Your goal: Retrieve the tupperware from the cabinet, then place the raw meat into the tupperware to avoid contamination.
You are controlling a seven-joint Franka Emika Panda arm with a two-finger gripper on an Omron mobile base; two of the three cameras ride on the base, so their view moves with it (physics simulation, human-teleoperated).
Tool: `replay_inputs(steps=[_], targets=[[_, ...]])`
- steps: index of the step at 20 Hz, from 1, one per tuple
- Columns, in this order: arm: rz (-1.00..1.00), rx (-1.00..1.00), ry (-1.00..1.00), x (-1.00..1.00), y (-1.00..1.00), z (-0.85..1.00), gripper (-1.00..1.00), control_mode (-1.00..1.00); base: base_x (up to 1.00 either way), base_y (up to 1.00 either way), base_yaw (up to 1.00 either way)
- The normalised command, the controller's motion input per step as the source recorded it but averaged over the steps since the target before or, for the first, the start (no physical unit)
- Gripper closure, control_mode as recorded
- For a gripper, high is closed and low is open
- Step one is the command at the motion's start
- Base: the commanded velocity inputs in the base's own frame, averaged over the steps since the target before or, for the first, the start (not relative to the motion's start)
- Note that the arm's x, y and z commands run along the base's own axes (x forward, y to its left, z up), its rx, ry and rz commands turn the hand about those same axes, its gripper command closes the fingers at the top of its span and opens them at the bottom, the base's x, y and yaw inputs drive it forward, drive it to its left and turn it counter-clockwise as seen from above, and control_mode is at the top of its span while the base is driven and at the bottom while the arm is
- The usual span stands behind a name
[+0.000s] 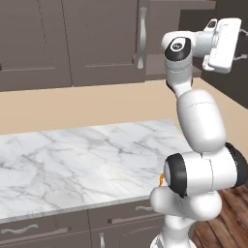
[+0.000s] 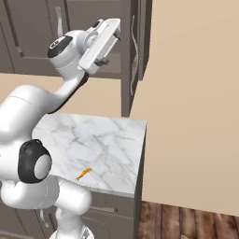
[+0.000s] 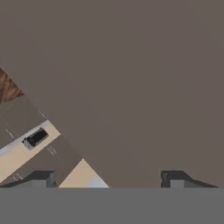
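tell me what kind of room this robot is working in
Most likely a kitchen, a rendered one: dark panelled wall cabinets with long silver bar handles, a marble countertop over low drawers, and a small scrap of raw meat on the counter.

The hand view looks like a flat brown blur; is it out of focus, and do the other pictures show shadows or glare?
Hand view: the cabinet fills most of it close up, featureless and soft. Left base view: even light, a faint sheen on the marble counter. Right base view: no glare; the raw meat casts hardly any shadow.
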Motion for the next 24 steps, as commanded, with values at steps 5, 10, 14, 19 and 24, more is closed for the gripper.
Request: replay_inputs(steps=[5, 10, 14, 19, 24], targets=[[0.00, 0.00, 0.00, 0.00, -0.08, -0.01, -1.00, -1.00, 0.00, 0.00, 0.00], [-0.02, 0.01, -0.15, 0.00, 0.25, -0.04, -1.00, -1.00, 0.00, 0.00, 0.00], [-0.02, 0.04, -0.30, 0.01, 0.84, 0.00, -1.00, -1.00, 0.00, 0.00, 0.00], [0.00, 0.10, -0.29, 0.24, 0.98, 0.00, -1.00, -1.00, 0.00, 0.00, 0.00], [0.03, 0.14, -0.39, 0.27, 0.94, 0.00, -1.00, -1.00, 0.00, 0.00, 0.00]])
